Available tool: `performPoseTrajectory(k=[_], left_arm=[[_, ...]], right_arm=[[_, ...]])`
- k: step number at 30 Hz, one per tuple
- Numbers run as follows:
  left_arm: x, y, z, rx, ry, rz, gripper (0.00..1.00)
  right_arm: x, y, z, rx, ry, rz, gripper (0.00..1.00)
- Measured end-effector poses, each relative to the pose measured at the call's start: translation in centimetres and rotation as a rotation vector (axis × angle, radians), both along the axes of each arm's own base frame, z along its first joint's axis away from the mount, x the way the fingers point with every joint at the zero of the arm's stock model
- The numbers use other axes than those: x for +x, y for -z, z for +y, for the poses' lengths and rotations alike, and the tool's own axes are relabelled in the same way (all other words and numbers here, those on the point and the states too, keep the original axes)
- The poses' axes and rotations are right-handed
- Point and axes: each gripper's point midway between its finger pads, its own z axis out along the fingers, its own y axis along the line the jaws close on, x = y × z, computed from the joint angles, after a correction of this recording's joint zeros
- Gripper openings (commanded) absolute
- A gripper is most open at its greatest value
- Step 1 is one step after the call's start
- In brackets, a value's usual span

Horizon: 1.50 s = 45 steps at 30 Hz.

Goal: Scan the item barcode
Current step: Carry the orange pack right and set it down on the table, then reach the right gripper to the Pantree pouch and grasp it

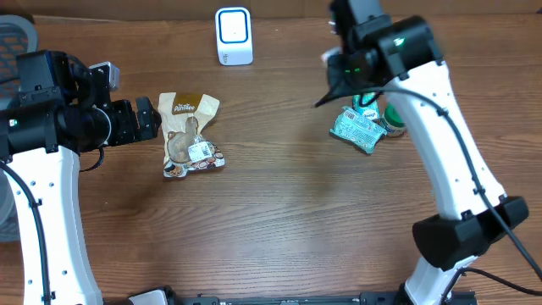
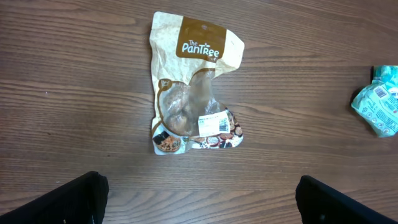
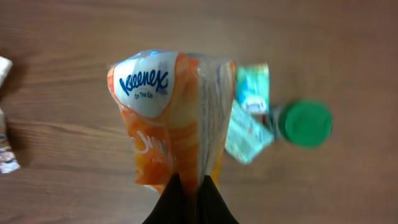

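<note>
My right gripper [image 3: 189, 198] is shut on the bottom edge of an orange Kleenex tissue pack [image 3: 168, 112], holding it up above the table. In the overhead view the right wrist [image 1: 364, 59] covers this pack. A white barcode scanner [image 1: 234, 36] stands at the table's far edge, left of the right wrist. A tan Pantree snack pouch [image 2: 193, 87] with a white barcode label [image 2: 213, 123] lies flat on the table. My left gripper [image 2: 199, 202] is open, just short of the pouch [image 1: 188, 135] on its left, with nothing between the fingers [image 2: 68, 202].
A teal packet [image 1: 357, 130] and a green-capped container [image 1: 395, 119] lie under the right arm; both show in the right wrist view, the packet [image 3: 252, 112] beside the green cap [image 3: 305, 123]. The teal packet [image 2: 379, 106] also shows at the left wrist view's right edge.
</note>
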Motion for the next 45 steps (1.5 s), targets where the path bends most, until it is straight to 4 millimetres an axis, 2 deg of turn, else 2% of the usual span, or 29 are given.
performPoseTrajectory(k=[6, 8, 13, 16, 17, 21, 27, 33, 36, 39, 42, 45], left_arm=[[0.0, 0.0, 0.0, 0.0, 0.0, 0.0, 1.0], [0.0, 0.0, 0.0, 0.0, 0.0, 0.0, 1.0], [0.0, 0.0, 0.0, 0.0, 0.0, 0.0, 0.99], [0.0, 0.0, 0.0, 0.0, 0.0, 0.0, 1.0], [0.0, 0.0, 0.0, 0.0, 0.0, 0.0, 1.0], [0.0, 0.0, 0.0, 0.0, 0.0, 0.0, 1.0], [0.0, 0.0, 0.0, 0.0, 0.0, 0.0, 1.0], [0.0, 0.0, 0.0, 0.0, 0.0, 0.0, 1.0], [0.0, 0.0, 0.0, 0.0, 0.0, 0.0, 1.0], [0.0, 0.0, 0.0, 0.0, 0.0, 0.0, 0.99], [0.0, 0.0, 0.0, 0.0, 0.0, 0.0, 0.99], [0.0, 0.0, 0.0, 0.0, 0.0, 0.0, 1.0]], right_arm=[[-0.2, 6.1, -3.7, 0.006, 0.11, 0.147, 0.05], [0.0, 8.8, -4.7, 0.005, 0.136, 0.176, 0.07], [0.2, 13.3, -6.1, 0.0, 0.163, 0.203, 0.09], [-0.2, 15.0, -6.7, -0.003, 0.177, 0.22, 0.1], [-0.2, 15.2, -6.9, -0.002, 0.181, 0.219, 0.15], [0.3, 15.3, -7.2, 0.003, 0.189, 0.201, 0.25], [0.4, 15.2, -7.5, -0.015, 0.191, 0.195, 0.48], [-0.4, 14.9, -7.7, -0.025, 0.192, 0.226, 0.53], [-0.1, 13.4, -7.5, -0.016, 0.191, 0.219, 0.56], [0.9, 11.4, -6.8, 0.025, 0.18, 0.184, 0.62], [1.7, 9.8, -5.0, 0.125, 0.155, 0.157, 0.7], [2.1, 9.2, -2.8, 0.246, 0.114, 0.154, 0.69]])
